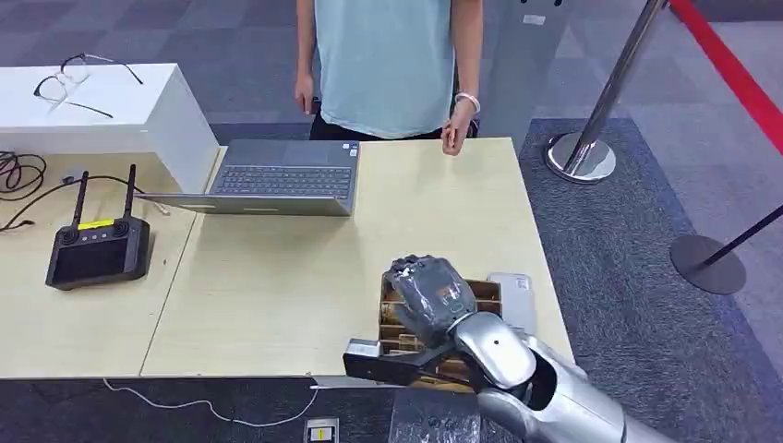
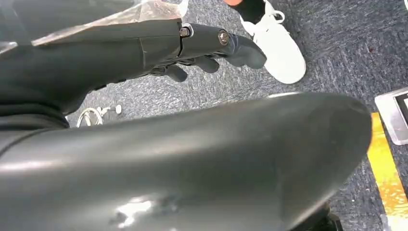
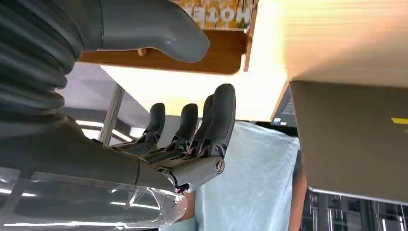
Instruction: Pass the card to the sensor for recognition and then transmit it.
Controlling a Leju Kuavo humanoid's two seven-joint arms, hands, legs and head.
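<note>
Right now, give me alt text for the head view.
The robot's right hand hovers over a wooden card holder at the near edge of a light table. A person stands behind an open laptop.

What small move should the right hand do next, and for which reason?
Probably lower the right hand a little into the wooden card holder and close its fingers on a card. The hand is over the holder, its fingers are apart and hold nothing, so no card is taken yet.

Pale wooden table (image 1: pixel 277 277) stands on grey carpet (image 1: pixel 646 305) beside stanchions (image 1: pixel 591 138).
</note>
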